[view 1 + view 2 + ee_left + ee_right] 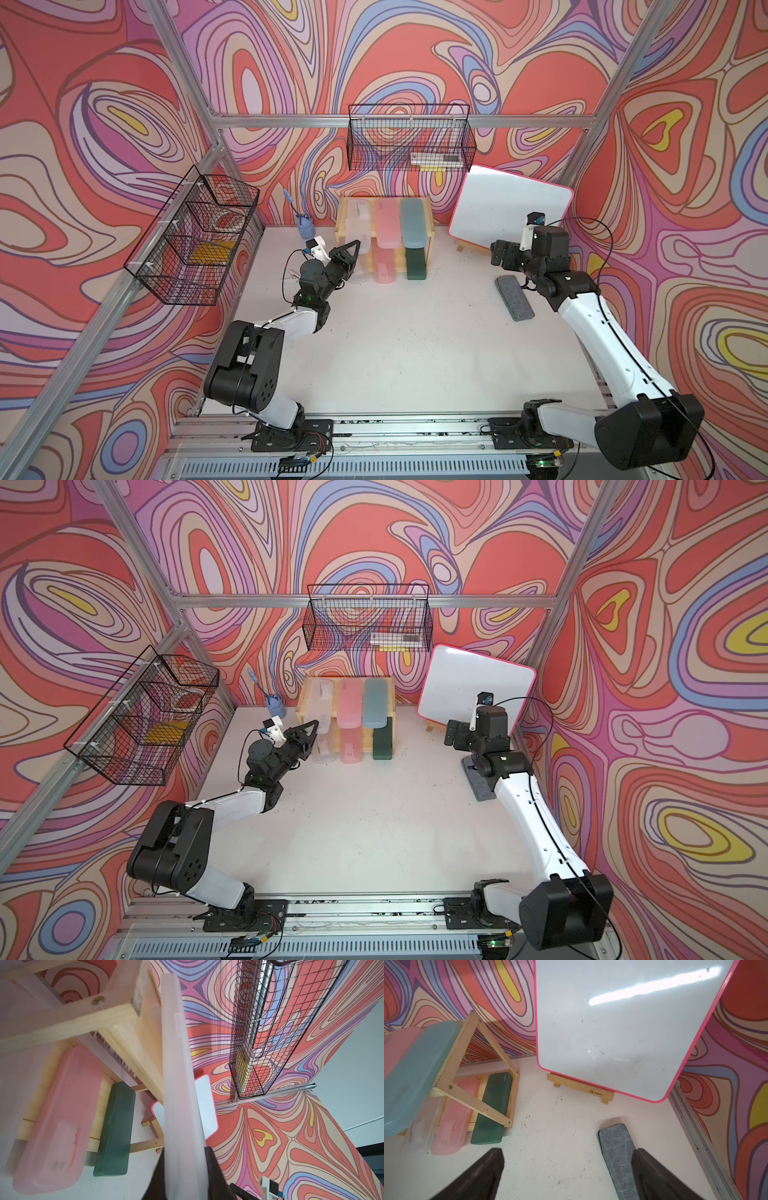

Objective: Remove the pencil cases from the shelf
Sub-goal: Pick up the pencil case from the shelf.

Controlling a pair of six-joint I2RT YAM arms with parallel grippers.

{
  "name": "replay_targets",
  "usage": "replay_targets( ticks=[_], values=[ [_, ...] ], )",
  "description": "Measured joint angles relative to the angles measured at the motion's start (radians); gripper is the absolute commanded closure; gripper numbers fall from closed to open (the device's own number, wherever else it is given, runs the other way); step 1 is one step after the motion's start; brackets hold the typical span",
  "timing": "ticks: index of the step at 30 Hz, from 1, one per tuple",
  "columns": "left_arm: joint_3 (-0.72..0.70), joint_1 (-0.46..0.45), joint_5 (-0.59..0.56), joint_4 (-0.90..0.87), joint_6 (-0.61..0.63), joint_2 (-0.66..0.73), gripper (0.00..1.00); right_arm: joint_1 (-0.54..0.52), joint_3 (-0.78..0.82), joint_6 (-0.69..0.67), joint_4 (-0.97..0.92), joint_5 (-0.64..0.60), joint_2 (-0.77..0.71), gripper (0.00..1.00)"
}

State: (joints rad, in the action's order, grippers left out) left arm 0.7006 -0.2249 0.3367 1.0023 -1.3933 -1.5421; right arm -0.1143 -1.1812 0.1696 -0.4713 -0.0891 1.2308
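Left end effector (184, 1159) clamped on whitish pencil case (176, 1084), apparently on shelf (83, 1022) top, right end effector (569, 1153) apart

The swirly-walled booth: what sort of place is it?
Most likely a robot test cell staged as a desk corner. Two arms are bolted to a metal rail, printed backdrops hang on an aluminium frame, and the props are stationery: a whiteboard and a wooden shelf of pencil cases.
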Motion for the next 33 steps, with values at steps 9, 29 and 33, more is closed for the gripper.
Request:
replay_targets(
  ticks=[9, 29, 33],
  values=[
    [-0.125, -0.15, -0.091, -0.283, 0.361, 0.449, 1.0, -0.163, -0.006, 0.158, 0.0, 0.241, -0.072, 0.02],
    [-0.344, -0.664, -0.706, -0.761, 0.952, 1.068, 1.0, -0.713, -0.178, 0.544, 0.328, 0.344, 0.253, 0.02],
    [-0.344, -0.695, -0.749, -0.754, 0.979, 1.027, 1.0, -0.738, -0.237, 0.544, 0.325, 0.294, 0.351, 0.02]
  ],
)
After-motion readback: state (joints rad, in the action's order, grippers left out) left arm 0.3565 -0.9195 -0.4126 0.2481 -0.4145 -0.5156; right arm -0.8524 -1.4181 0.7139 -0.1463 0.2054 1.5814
